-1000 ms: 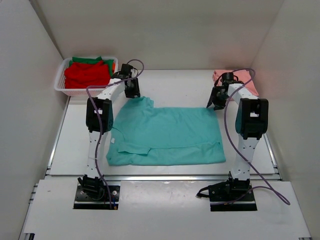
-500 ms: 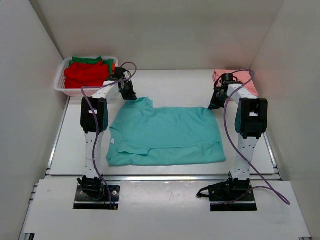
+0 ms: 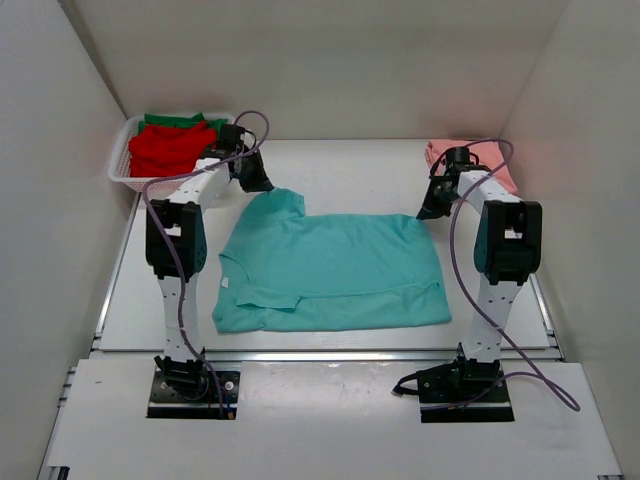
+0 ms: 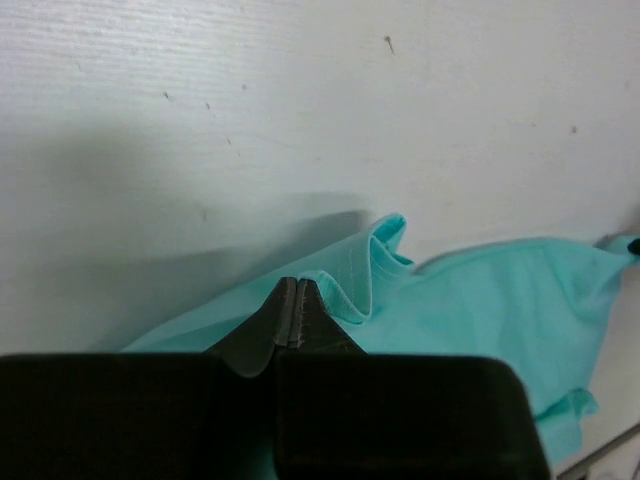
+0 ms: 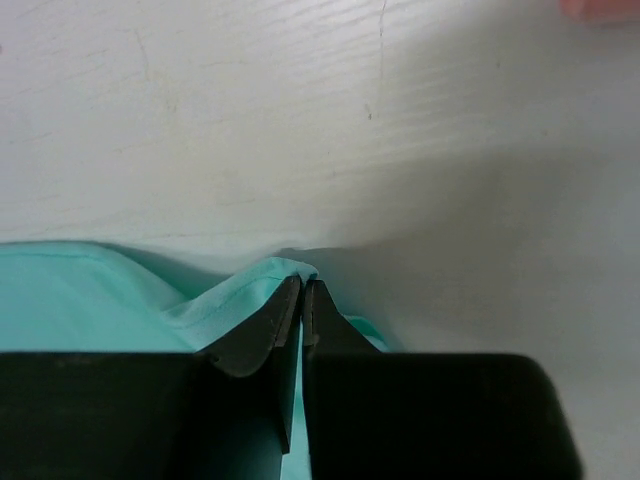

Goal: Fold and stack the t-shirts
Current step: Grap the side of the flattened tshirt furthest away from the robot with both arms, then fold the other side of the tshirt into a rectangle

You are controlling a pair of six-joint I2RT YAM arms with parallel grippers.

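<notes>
On table (image 3: 350,165), mostly flat teal t-shirt (image 3: 330,265)

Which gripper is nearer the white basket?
Left. The left gripper sits beside the basket, shut on a far corner of the teal shirt; the right gripper pinches the opposite far corner, well away.

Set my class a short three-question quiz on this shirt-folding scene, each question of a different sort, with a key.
1. True or false: the teal t-shirt lies inside the white basket.
2. Multiple choice: which shirt shows on top in the basket? A) red t-shirt B) orange t-shirt C) teal t-shirt
3. Fill in: the left gripper and the right gripper are each shut on the ___ edge of the teal t-shirt.
Key: 1 false, it lies spread on the table. 2 A. 3 far.
</notes>
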